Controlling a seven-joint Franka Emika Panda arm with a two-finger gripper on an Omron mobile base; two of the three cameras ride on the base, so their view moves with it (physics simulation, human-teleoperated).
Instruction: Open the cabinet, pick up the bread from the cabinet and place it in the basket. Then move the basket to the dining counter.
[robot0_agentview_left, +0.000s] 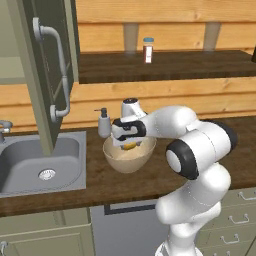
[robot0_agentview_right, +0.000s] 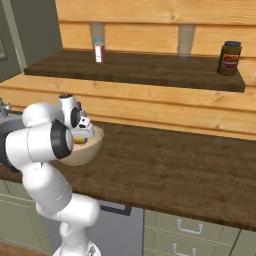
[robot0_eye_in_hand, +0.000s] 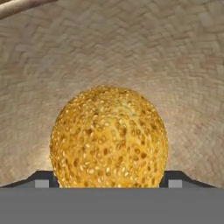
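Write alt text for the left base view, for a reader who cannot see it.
The white arm's gripper reaches down into the round beige basket on the dark wood counter, with the golden bread between its fingers. A grey sink and soap dispenser sit to the left, under an open sage-green cabinet door.

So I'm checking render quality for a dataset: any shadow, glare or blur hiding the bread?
Hand view: bread sharp, evenly lit, no glare, basket weave crisp. Left base view: bread a small yellow patch shaded under the gripper. Right base view: arm blocks most of the basket.
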